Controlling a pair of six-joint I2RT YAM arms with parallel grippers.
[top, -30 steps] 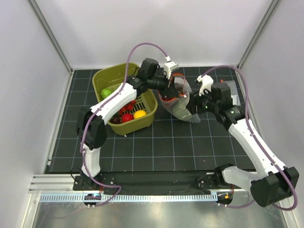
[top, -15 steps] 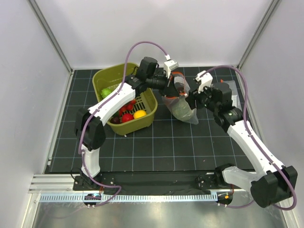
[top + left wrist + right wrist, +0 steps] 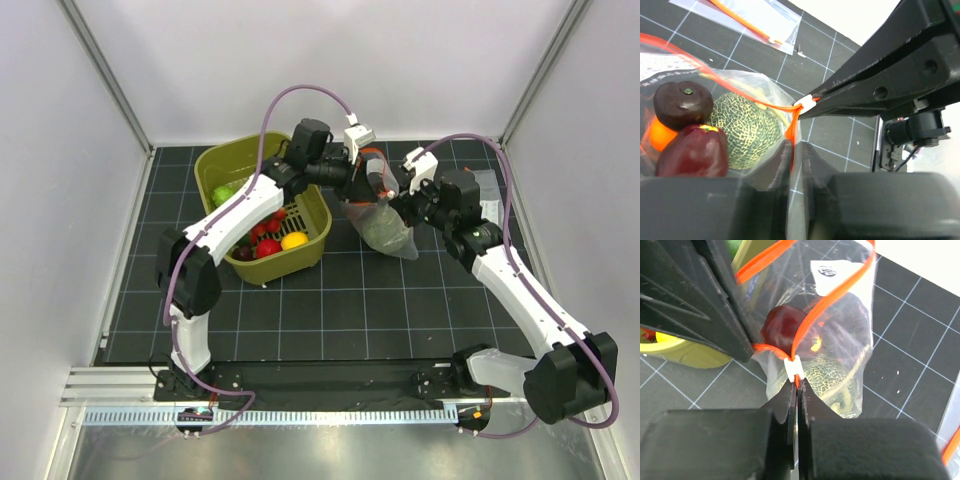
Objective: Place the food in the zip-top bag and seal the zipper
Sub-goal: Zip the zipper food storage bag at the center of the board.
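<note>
Writing: one small dark printed mark (image 3: 827, 271) on the film of the zip-top bag (image 3: 388, 230), too small to read. A whitish printed patch in the left wrist view is blurred.
Zip-top bags, count: two. One is held between both grippers, just right of the basket (image 3: 225, 165). One spare bag (image 3: 747, 15) lies flat on the gridded black table (image 3: 330, 290), far right.
Food in held bag, count: four pieces seen. These are one pale-green netted melon (image 3: 745, 130), one dark brown-purple round fruit (image 3: 682, 102), one dark red fruit (image 3: 692, 155) and one orange (image 3: 660, 136), all touching.
Food in basket: one green piece (image 3: 225, 193), one yellow piece (image 3: 294, 240) and several red pieces (image 3: 266, 247). The left arm hides the full count.
Zipper (image 3: 715, 75): orange-red strip. Its two tracks part beyond the white end clip (image 3: 794, 369), so the mouth is open.
Left gripper (image 3: 792, 152): fingers pinched together on the zipper strip, near the clip.
Right gripper (image 3: 796, 386): fingers pinched together on the zipper strip, just beside the white end clip.
Gripper spacing: fingertips just beside each other at the same bag corner.
</note>
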